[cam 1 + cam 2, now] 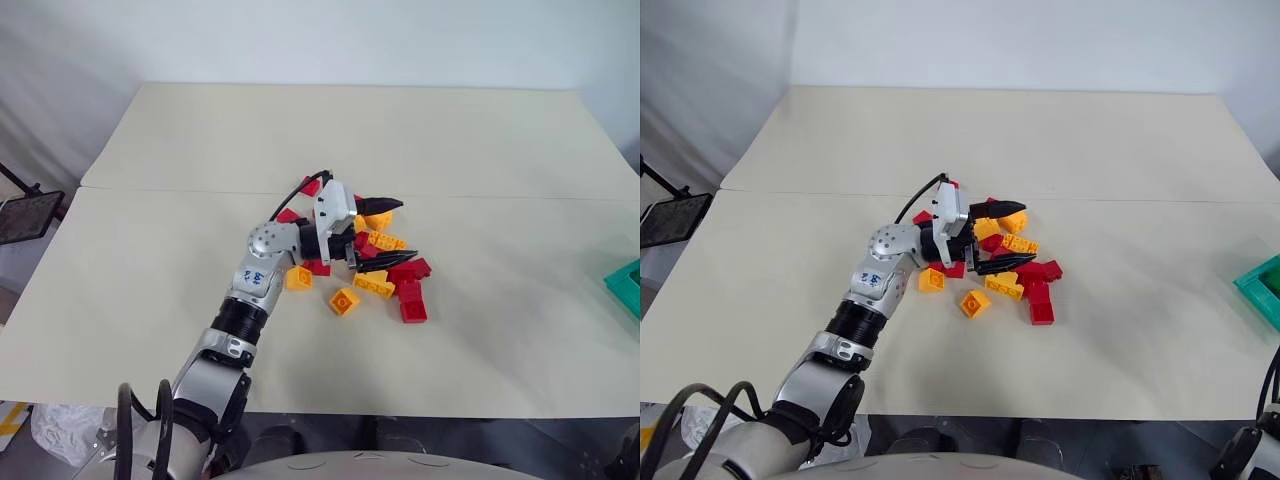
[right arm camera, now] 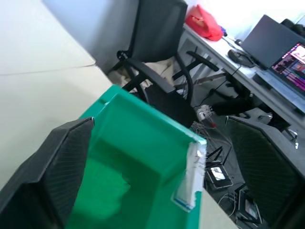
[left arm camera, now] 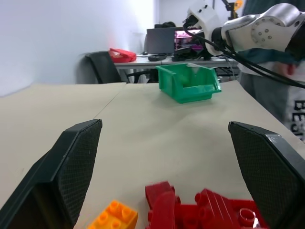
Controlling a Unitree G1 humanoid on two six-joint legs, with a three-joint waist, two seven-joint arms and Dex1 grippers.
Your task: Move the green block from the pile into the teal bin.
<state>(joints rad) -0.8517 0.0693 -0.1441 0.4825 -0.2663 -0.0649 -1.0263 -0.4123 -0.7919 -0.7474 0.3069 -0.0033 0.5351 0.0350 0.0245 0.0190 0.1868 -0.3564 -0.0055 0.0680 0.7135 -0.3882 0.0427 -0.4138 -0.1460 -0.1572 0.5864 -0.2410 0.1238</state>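
The pile (image 1: 385, 265) of red and yellow-orange bricks lies at the middle of the beige table. My left gripper (image 1: 390, 233) is level above the pile and is open, both fingers above the bricks (image 3: 200, 212), with nothing between them. The teal bin (image 1: 627, 285) stands at the table's right edge. My right gripper (image 2: 159, 124) is above the bin (image 2: 157, 119), open and holding nothing. A brighter green blocky shape (image 2: 107, 191) inside the bin looks like the green block, though it is blurred.
Past the bin and the table's right edge stand black office chairs (image 2: 162, 28) and a desk with a laptop (image 2: 281, 43). A black tray-like object (image 1: 30, 215) sits off the table's left side. Bare tabletop (image 1: 350, 130) surrounds the pile.
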